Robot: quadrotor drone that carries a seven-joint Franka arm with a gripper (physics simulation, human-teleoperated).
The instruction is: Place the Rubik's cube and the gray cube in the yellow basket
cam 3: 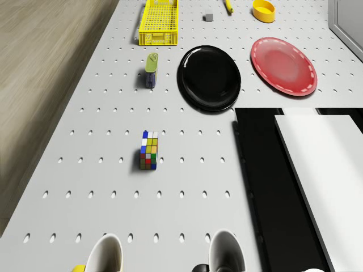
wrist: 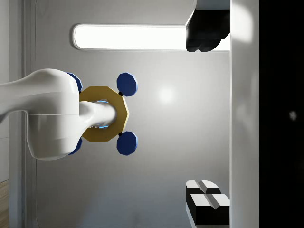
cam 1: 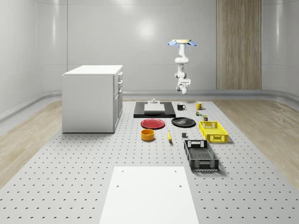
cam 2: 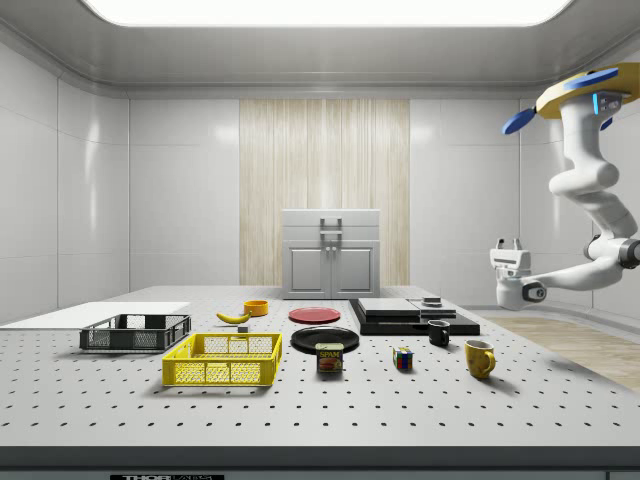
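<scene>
Zero of the two cubes have been binned so far, so this is judged to be the very first step: the approach for the first pick.

The drone [cam 1: 182, 43] is seen hovering high over the far end of the counter [cam 1: 70, 186], roughly above the mugs. The gripper [cam 2: 507, 245] is held up in the air at the end of the folded arm, turned upward instead of down at the things. Its fingers [wrist: 207, 202] are spread wide with nothing pinched between them.

Where the task stuff is:
- Rubik's cube [cam 3: 149, 151]: stood on the counter between the mugs and the can, well apart from the basket.
- gray cube [cam 3: 208, 17]: sat on the counter near the yellow basket [cam 3: 158, 39], between it and the banana [cam 1: 169, 136].
- the basket looks empty.

Next move, as a guess: the wrist needs to be swung round so the fingers face down, then lowered over the Rubik's cube, which is the closer one. The fingers should be squared to the cube's flat sides, and the mugs avoided.

Head count: one Rubik's cube, one gray cube, one yellow basket, one black basket [cam 1: 201, 156], two mugs (black mug [cam 1: 181, 107], yellow mug [cam 1: 199, 105]), two plates (red plate [cam 1: 153, 123], black plate [cam 1: 183, 122]), one can [cam 2: 329, 357], one banana, one orange bowl [cam 1: 147, 135], one white cabinet [cam 1: 93, 98].
</scene>
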